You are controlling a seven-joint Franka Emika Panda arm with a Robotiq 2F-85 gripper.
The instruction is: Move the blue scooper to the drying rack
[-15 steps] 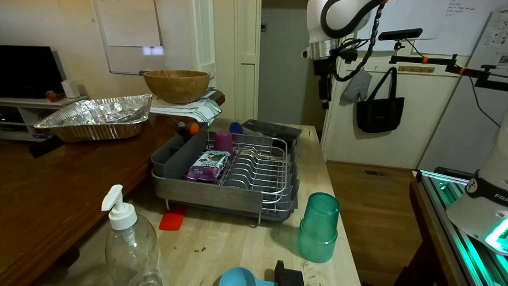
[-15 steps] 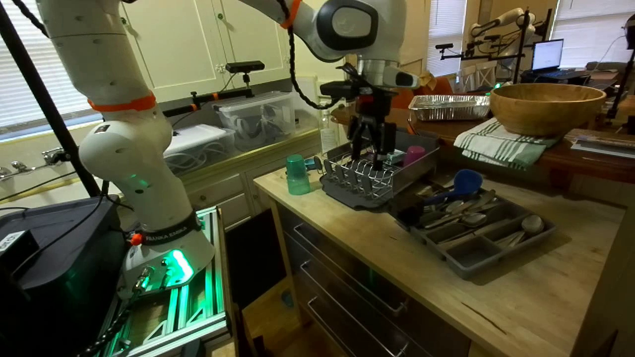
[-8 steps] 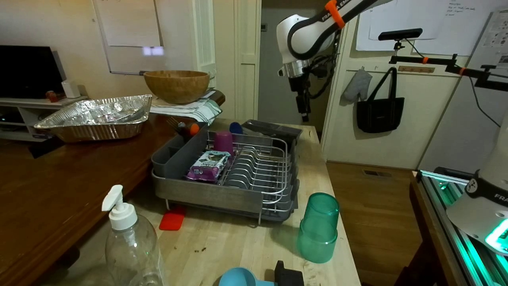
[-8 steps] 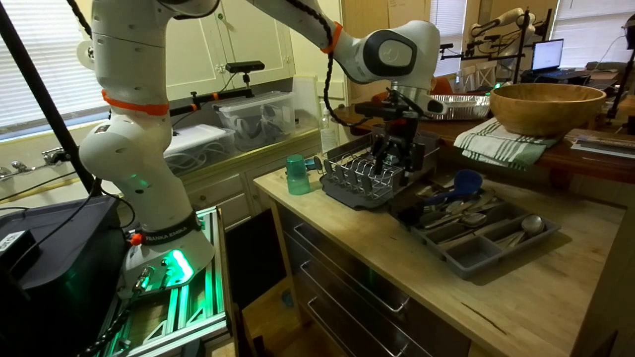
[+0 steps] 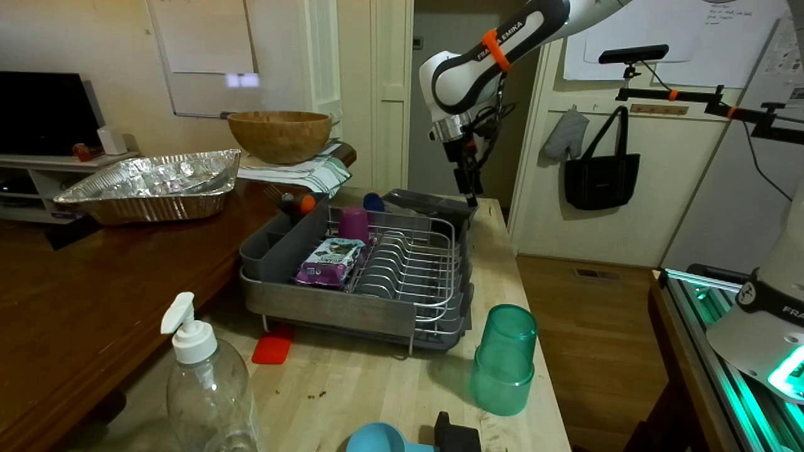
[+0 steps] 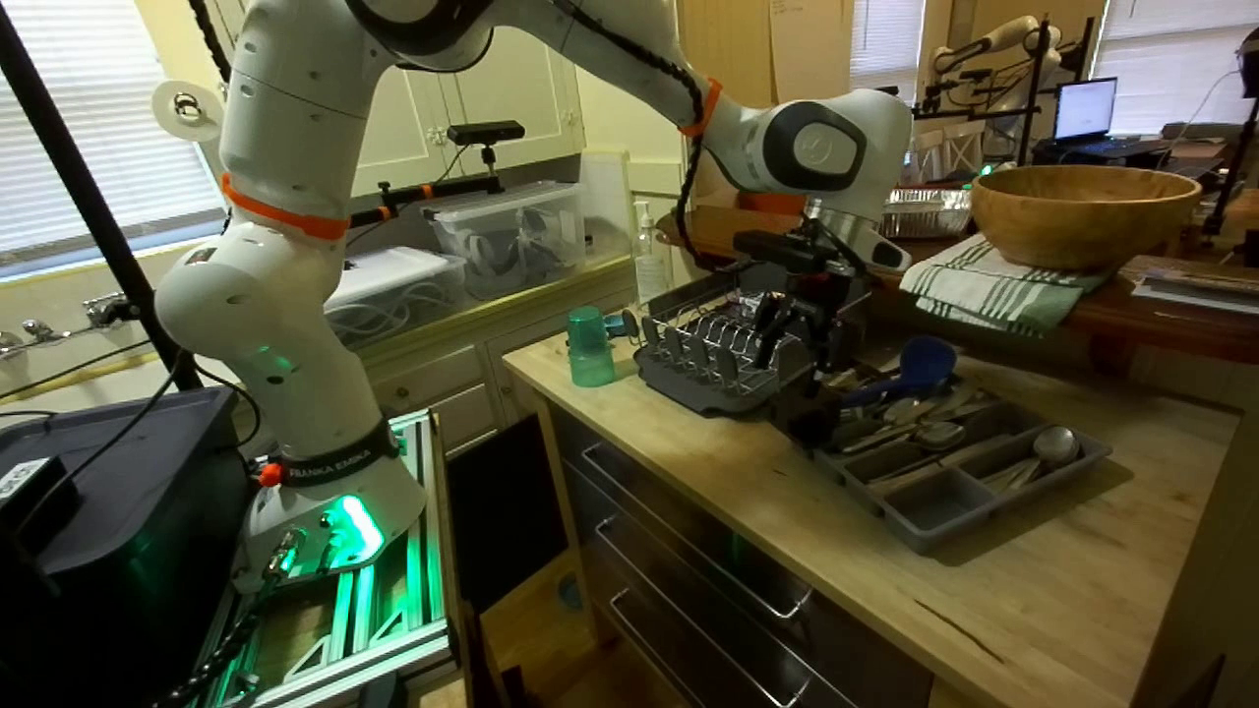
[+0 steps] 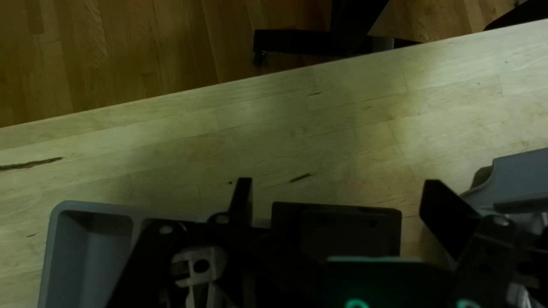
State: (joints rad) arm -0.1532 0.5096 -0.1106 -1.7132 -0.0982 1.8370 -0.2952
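Note:
The blue scooper (image 6: 927, 362) lies in the grey cutlery tray with its cup end raised and its handle sloping down among the cutlery. In an exterior view only a bit of the blue scooper (image 5: 373, 202) shows behind the rack. It is out of sight in the wrist view. The drying rack (image 5: 333, 312) stands on the counter beside the tray and also shows in an exterior view (image 6: 703, 393). My gripper (image 6: 790, 376) hangs low between the rack and the scooper. In the wrist view the gripper's fingers (image 7: 338, 188) are wide apart with nothing held.
The cutlery tray (image 6: 998, 511) holds several metal utensils; a black block-like item (image 7: 336, 226) sits below my fingers. The rack holds a purple cup (image 5: 353, 225) and a packet (image 5: 330, 260). Teal tumblers (image 5: 504, 361), a soap bottle (image 5: 207, 389) and a light-blue scoop (image 5: 377, 437) stand nearby.
My gripper has moved from above the rack toward the cutlery tray and has come down, tilting a little. The fingers stay apart. The scooper and rack have not moved.

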